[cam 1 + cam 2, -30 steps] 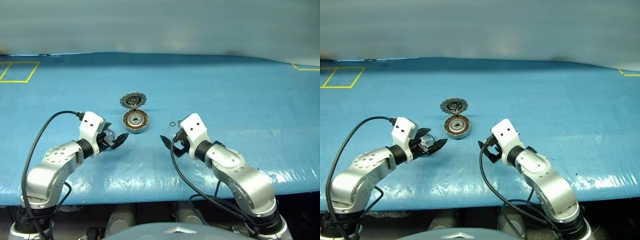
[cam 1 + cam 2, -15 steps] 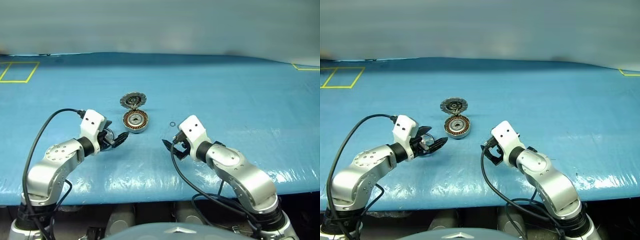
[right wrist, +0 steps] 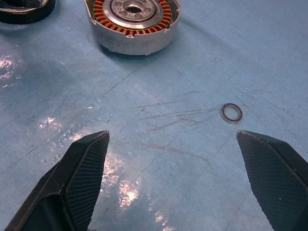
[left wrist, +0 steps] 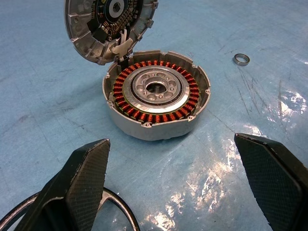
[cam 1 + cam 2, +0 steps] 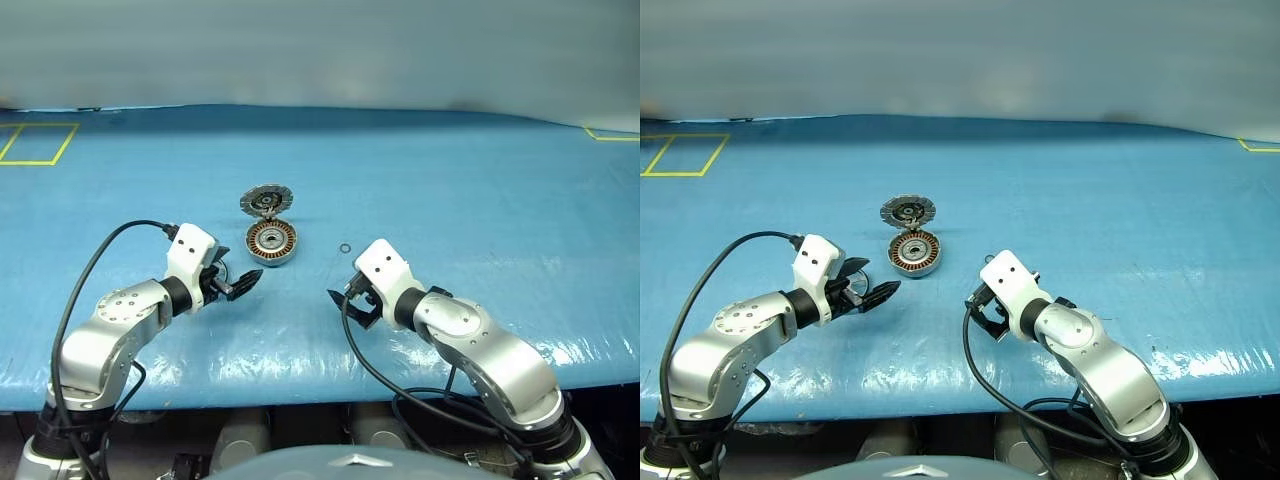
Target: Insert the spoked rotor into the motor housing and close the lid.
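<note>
Both my grippers, left (image 5: 250,279) and right (image 5: 335,297), gape wide and empty. The motor housing (image 4: 156,99) sits at twelve o'clock, its lid (image 4: 109,26) propped at eleven. The small ring (image 3: 232,113) at one o'clock could get knocked away by a careless reach.

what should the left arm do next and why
Probably lower the open left end effector onto what looks like the spoked rotor lying by it and grasp it: the motor housing stands open, its lid tipped back.

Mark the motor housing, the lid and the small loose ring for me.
motor housing (image 4: 156,98): left wrist view, on the copper windings and grey inner ring.
lid (image 4: 103,21): left wrist view, on its dark inner face, tilted open.
small ring (image 3: 232,113): right wrist view, on its metal band.
</note>
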Controlling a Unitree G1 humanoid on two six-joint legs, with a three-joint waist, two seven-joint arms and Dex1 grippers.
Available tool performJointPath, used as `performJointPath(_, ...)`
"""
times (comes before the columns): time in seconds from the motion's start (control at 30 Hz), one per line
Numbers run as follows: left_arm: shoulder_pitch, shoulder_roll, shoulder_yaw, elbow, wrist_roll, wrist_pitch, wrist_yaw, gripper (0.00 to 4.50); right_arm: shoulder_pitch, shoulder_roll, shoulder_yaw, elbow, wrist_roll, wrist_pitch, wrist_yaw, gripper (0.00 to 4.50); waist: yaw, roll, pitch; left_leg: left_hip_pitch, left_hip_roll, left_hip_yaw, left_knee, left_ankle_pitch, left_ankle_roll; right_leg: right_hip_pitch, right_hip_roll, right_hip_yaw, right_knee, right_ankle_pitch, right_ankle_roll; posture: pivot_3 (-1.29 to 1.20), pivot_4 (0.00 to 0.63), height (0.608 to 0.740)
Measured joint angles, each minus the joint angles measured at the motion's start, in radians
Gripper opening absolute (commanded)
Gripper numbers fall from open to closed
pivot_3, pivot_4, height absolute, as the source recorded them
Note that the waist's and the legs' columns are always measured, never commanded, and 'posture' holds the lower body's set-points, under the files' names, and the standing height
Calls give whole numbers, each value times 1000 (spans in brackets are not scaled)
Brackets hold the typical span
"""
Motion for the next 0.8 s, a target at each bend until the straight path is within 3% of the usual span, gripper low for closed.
performJointPath(0.4, 5, 7, 0, 0, 25, -28, 5, 4500, -107, -65, 46, 22, 12, 44, 68, 4469, -1, 0, 0, 0, 0, 0, 0, 0, 0, 0, 0, 0, 0, 0, 0, 0, 150, 740)
performJointPath(0.57, 15, -50, 8, 12, 45, -116, 38, 4500, -270, -120, 139, 120, 6, -5, 171, 4469, 0, 0, 0, 0, 0, 0, 1, 0, 0, 0, 0, 0, 0, 0, 0, 0, 150, 740)
performJointPath(0.8, 146, -28, 5, 11, 109, -344, -35, 4500, -508, -100, 279, 360, -57, -144, 332, 4469, -2, 0, 0, 0, 0, 0, -1, 0, 0, -1, 0, 0, -1, 2, -5, 0, 150, 740)
